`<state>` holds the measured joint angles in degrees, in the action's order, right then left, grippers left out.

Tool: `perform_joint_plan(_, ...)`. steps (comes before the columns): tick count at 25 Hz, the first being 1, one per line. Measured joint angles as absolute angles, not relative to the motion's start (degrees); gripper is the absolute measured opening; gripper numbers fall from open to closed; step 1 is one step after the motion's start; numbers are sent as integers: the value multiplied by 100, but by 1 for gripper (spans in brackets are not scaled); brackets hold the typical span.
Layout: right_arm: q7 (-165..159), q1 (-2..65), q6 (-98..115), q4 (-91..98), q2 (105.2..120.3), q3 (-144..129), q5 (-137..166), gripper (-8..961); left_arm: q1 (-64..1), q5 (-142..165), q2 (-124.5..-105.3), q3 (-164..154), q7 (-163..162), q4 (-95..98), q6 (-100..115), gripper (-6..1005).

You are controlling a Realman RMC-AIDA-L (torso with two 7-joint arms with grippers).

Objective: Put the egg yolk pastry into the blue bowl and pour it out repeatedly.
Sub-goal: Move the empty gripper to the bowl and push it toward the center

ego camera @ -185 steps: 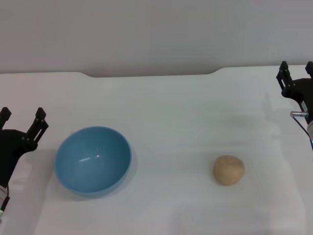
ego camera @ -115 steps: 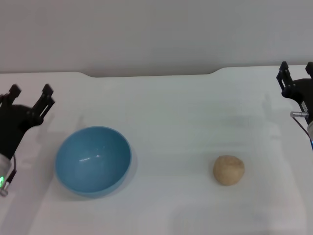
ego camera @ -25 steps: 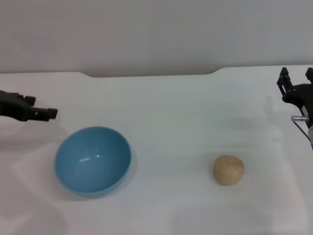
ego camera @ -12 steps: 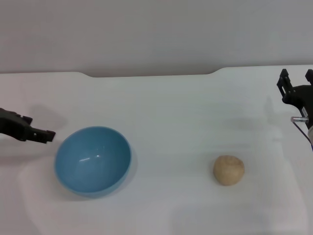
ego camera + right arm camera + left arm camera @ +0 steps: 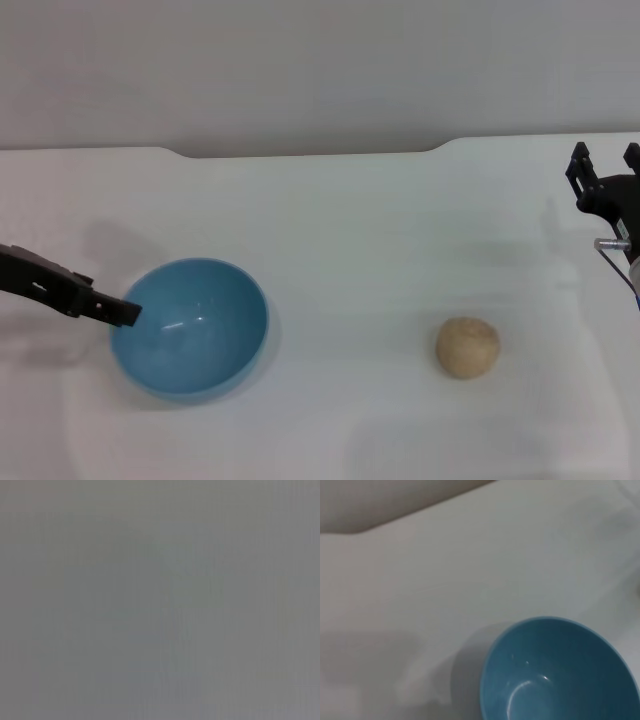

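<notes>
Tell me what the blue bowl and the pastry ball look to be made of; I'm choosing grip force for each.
The blue bowl looks like glazed ceramic or hard plastic: smooth, glossy, with bright highlights inside; which one cannot be told. The egg yolk pastry looks like soft dough: matte tan, faintly creased, no shine. The left gripper is at the bowl's rim.

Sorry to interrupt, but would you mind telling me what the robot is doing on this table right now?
The left gripper is reaching in from the side, its tip at the rim of the blue bowl, which stands upright and empty on the white table. The egg yolk pastry lies untouched on the table well off to the bowl's right. The right gripper is open and parked at the table's far right edge, holding nothing.
</notes>
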<state>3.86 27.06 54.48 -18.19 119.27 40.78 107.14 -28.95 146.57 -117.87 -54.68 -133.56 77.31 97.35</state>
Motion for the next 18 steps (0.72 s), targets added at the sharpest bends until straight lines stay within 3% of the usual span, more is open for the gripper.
perform_joint_plan(18,386,2639,5449,-1798,11927,4029,10714,604,-2937,14584,-11819,-6977,-14633,7717,8844,806)
